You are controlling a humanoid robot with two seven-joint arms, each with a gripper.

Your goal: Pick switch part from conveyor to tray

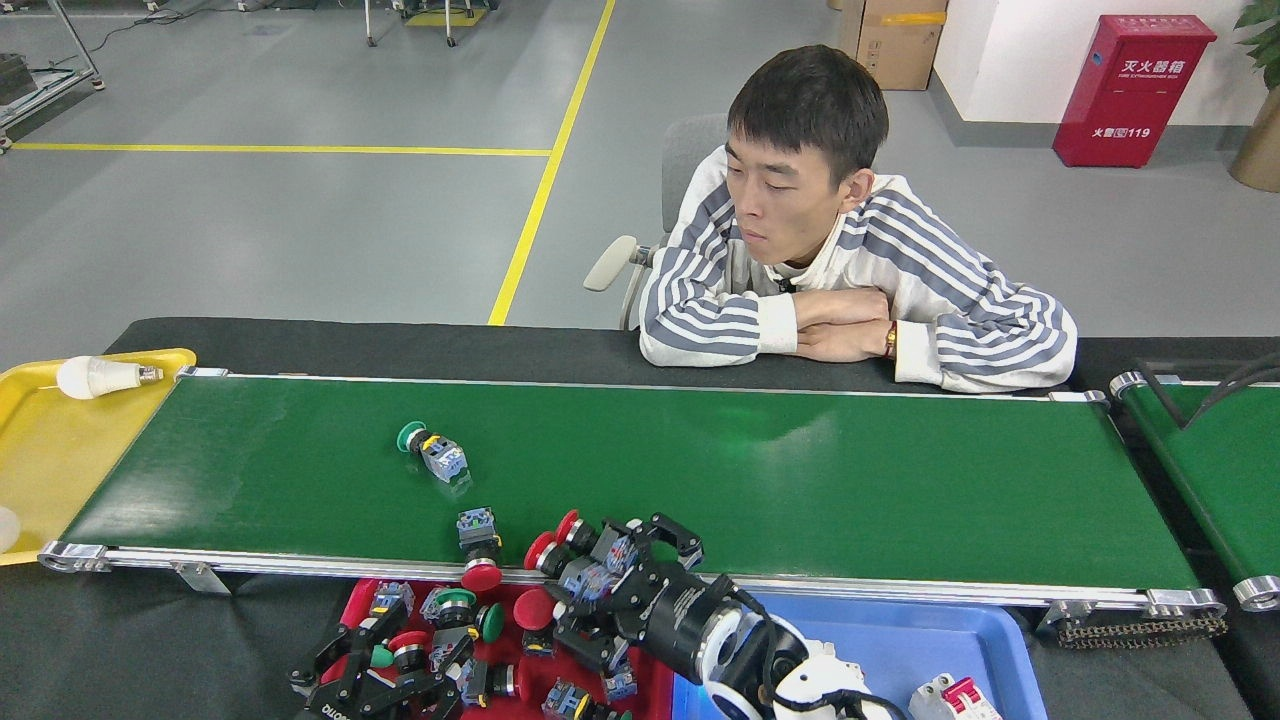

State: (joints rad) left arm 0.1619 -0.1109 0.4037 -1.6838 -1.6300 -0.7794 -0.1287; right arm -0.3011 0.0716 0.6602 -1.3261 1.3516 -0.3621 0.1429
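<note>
Switch parts (572, 556) lying by the open right hand (600, 570) at the conveyor's (800, 480) 6 o'clock rail look light, rigid, slick-capped, best gripped by the blocky body; left hand (385, 665) hangs released over the red tray (655, 640).

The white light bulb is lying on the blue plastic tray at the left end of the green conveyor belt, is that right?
Not quite. The head view shows the white light bulb lying on a yellow plastic tray, not a blue one, at the left end of the green conveyor belt.
</note>
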